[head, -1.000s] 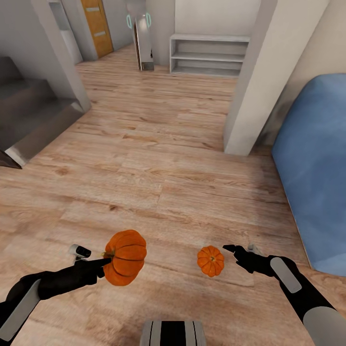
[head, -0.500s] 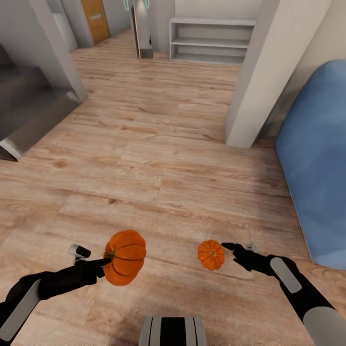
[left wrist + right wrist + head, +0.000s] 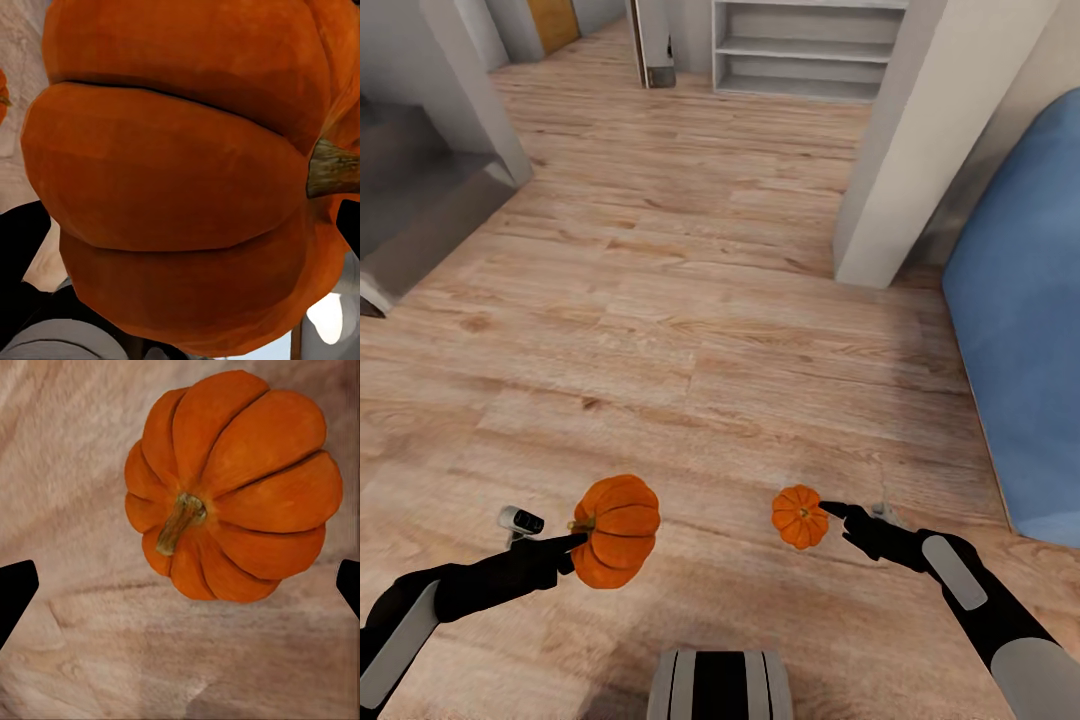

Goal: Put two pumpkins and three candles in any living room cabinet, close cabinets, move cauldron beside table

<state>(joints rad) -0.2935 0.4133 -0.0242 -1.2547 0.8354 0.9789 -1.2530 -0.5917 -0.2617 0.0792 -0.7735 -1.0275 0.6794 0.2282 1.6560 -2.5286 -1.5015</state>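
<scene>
A large orange pumpkin [image 3: 617,530] hangs above the wood floor at the lower left of the head view, and my left gripper [image 3: 573,545] is shut on it at its stem side. The left wrist view shows that pumpkin [image 3: 180,172] very close, with its brown stem to one side. A small orange pumpkin [image 3: 799,516] lies on the floor by the tip of my right gripper [image 3: 836,513], which does not hold it. In the right wrist view the small pumpkin [image 3: 232,487] sits stem-up on the floor, with black fingertips [image 3: 15,592] at both edges. The cabinet, candles and cauldron are out of view.
A white pillar [image 3: 920,140] stands ahead on the right, with a large blue padded piece [image 3: 1025,320] beyond it. Grey steps [image 3: 410,210] lie at the left. White open shelving [image 3: 810,50] stands at the far end. Wood floor [image 3: 680,330] stretches between them.
The whole view has shifted: the pillar, shelving and steps have slid up, so the camera has tipped down. The large pumpkin stays in the left gripper as before, and the small one is on the floor.
</scene>
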